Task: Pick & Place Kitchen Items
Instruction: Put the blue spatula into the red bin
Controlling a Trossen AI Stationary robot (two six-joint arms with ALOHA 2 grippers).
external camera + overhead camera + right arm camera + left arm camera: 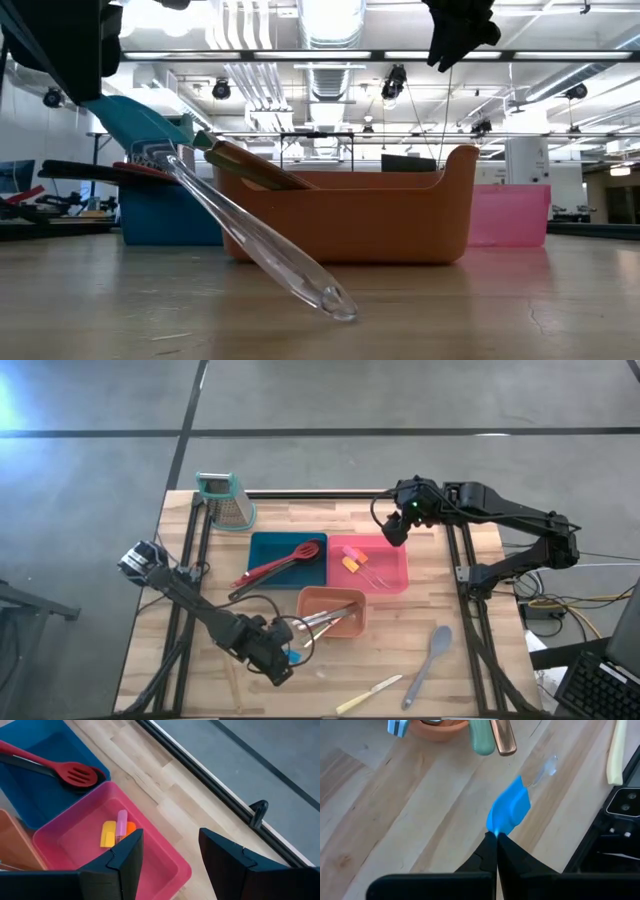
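My left gripper [287, 664] hovers near the table's front, just left of the orange tray [345, 628], shut on a small spatula [240, 225] with a blue head [509, 807] and a clear handle. My right gripper [170, 852] stands open, holding nothing, above the far edge of the pink tray [392, 568], where small yellow, pink and orange spatulas [116, 832] lie. Metal knives [325, 618] lie in the orange tray, their handles sticking out over its left rim. A red slotted spoon [285, 560] and a black utensil lie in the blue tray [270, 546]. My left gripper pinches the free edge of the spatula's blue head [495, 827] between its two fingertips, coming from above and pointing steeply down. The spatula hangs slanted below the fingers, head up. Its clear handle end [335, 305] is down at the tabletop; whether it touches, I cannot tell.
A grey spoon [430, 658] and a pale yellow knife [368, 695] lie on the wood near the front right. A metal box grater [226, 500] with a teal top stands at the far left corner. A utensil with a wooden handle lies at the front left.
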